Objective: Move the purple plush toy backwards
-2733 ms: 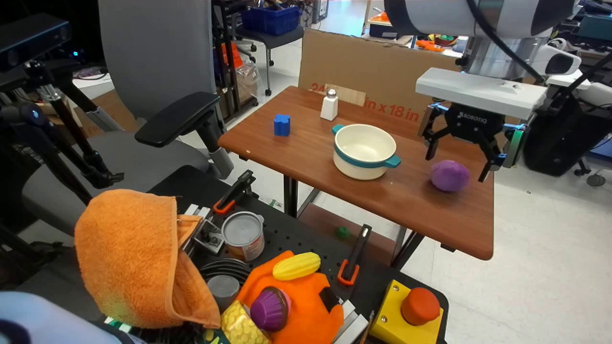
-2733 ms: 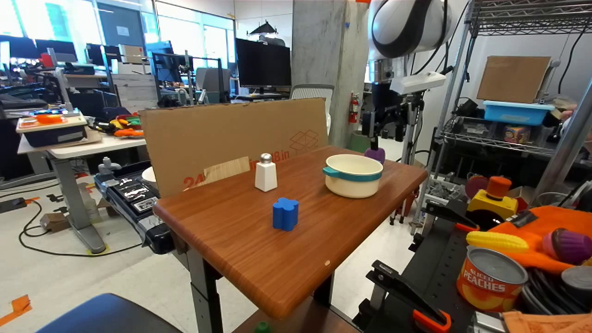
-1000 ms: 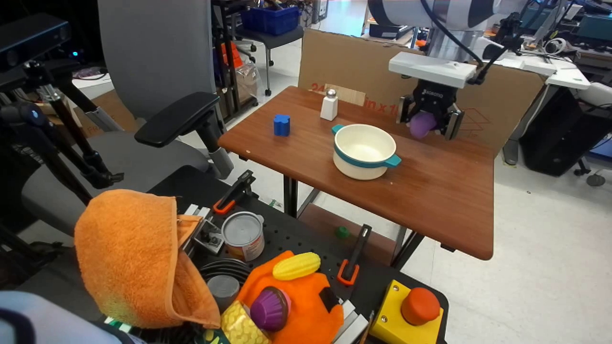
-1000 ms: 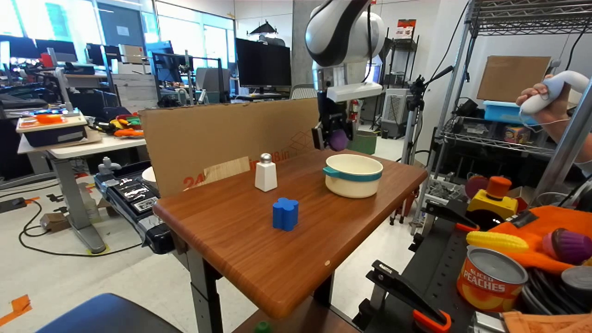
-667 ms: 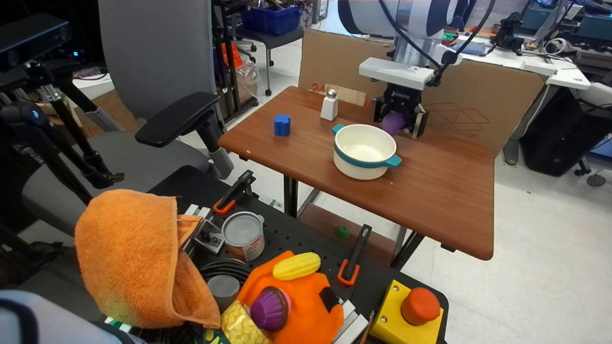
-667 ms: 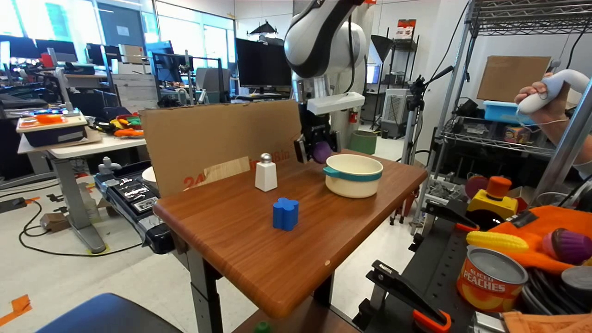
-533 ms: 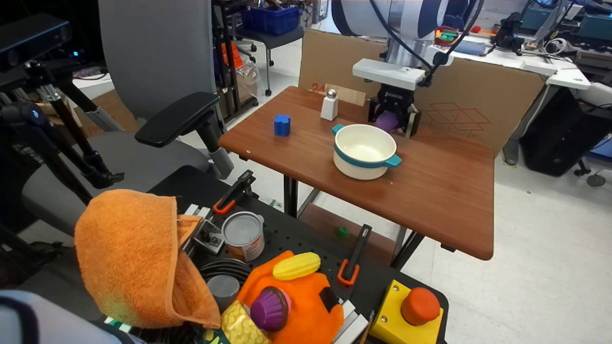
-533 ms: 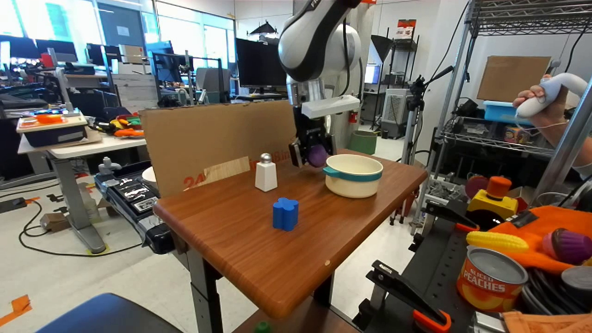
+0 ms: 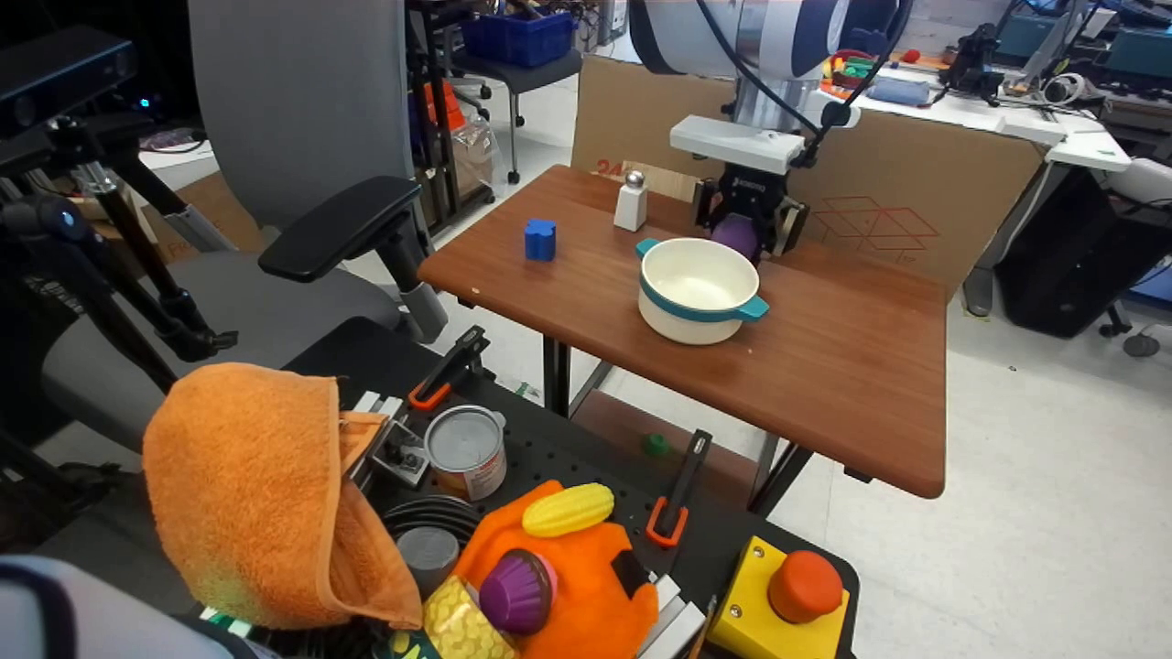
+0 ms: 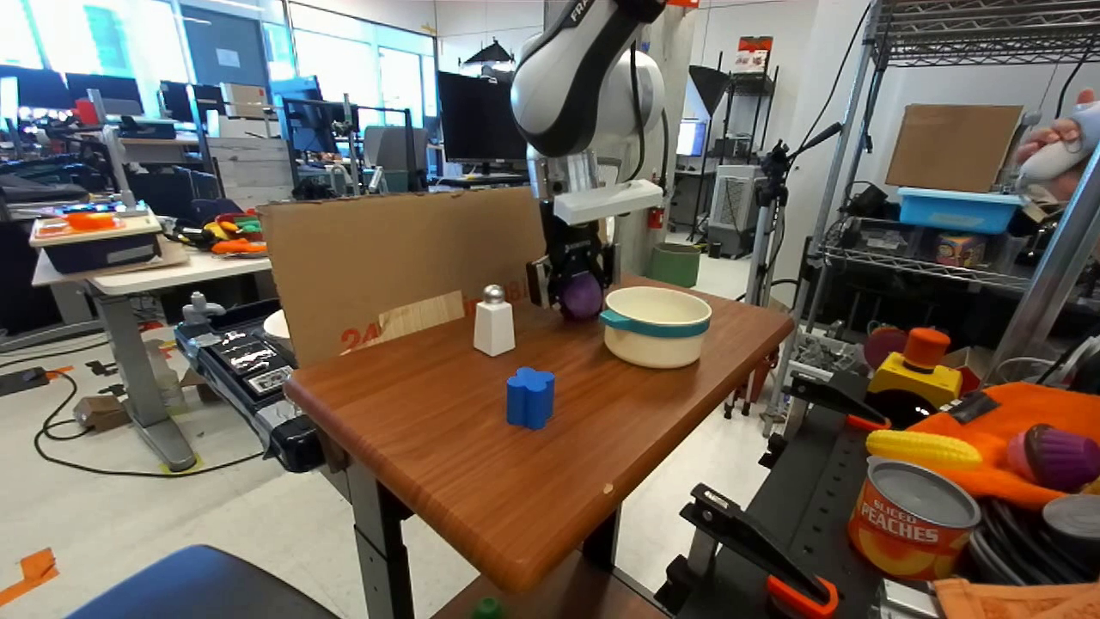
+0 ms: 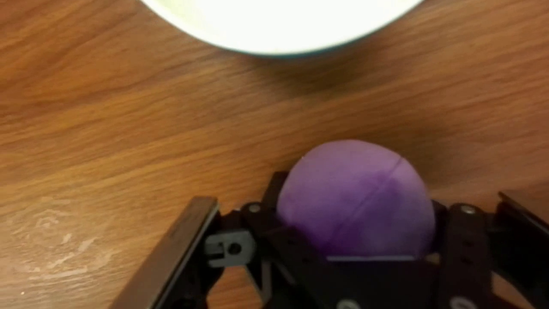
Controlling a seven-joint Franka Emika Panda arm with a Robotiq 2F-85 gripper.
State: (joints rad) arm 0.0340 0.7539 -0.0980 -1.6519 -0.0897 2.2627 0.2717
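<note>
The purple plush toy (image 9: 735,235) is behind the cream bowl with teal handles (image 9: 679,322), near the table's back edge. In an exterior view it shows left of the bowl (image 10: 581,297), its underside low against the table; contact is hard to tell. My gripper (image 9: 746,240) points down with one finger on each side of the toy. The fingers look spread slightly and the toy looks rounder, no longer squeezed. In the wrist view the toy (image 11: 351,193) fills the space between my fingers (image 11: 357,198), with the bowl's rim (image 11: 279,48) at the top.
A white shaker (image 9: 631,203) and a blue flower-shaped block (image 9: 540,241) stand on the wooden table (image 9: 824,384). A cardboard panel (image 10: 404,249) rises right behind the table's back edge. A black cart (image 9: 549,448) with a can and toy food stands alongside.
The toy, gripped at the table's right end in an exterior view, was lifted and carried behind the bowl, then lowered. In the last half second the fingers spread slightly around it.
</note>
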